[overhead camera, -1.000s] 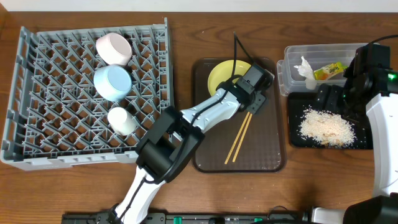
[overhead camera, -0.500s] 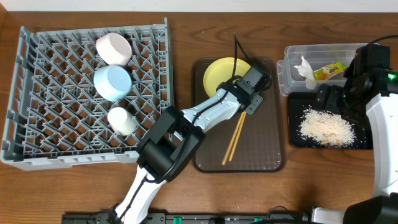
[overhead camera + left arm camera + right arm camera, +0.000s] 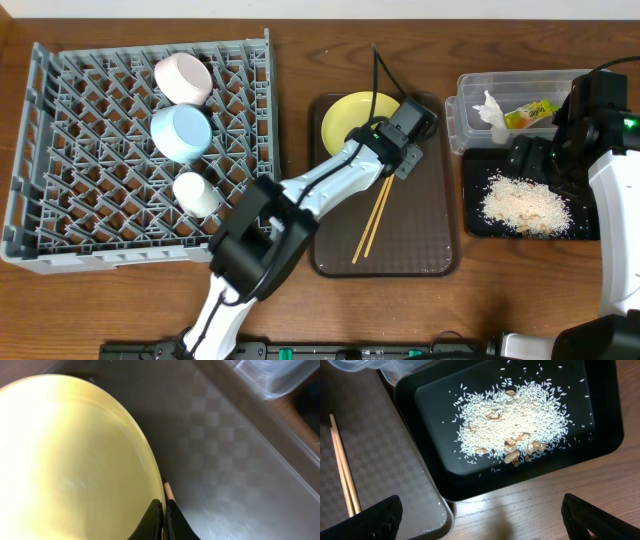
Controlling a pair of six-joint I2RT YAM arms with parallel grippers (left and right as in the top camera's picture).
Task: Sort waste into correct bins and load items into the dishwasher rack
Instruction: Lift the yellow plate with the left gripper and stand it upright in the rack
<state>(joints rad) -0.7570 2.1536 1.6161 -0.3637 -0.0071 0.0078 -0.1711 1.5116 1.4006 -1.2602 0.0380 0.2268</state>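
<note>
Rack: unchanged over the last second. Pink bowl, blue bowl and cup all sit among its pegs.

Serving tray: carries the chopsticks. It has not moved on the surface.

Plate: now a little further left over the serving tray than a second ago. It is near the far left corner, being lifted off the tray by the left gripper.

Left gripper: this is the main change. The jaws were apart a second ago and have since come together. In the wrist view the two black tips meet right at the plate's near rim, so I read it as pinched on that rim.

Chopsticks: swung slightly left along with the plate. One end lies just beside the closed tips; they are not held.

Black tray with rice, and tub with tissue and wrapper: no change.

Right gripper: jaws wide apart and empty, over the black tray, as before.

Reading: the waste looks sorted. Grasp on the plate appears made, so carrying it to the rack is the likely next step, with the chopsticks left for after. A pinch on a thin rim may slip.
</note>
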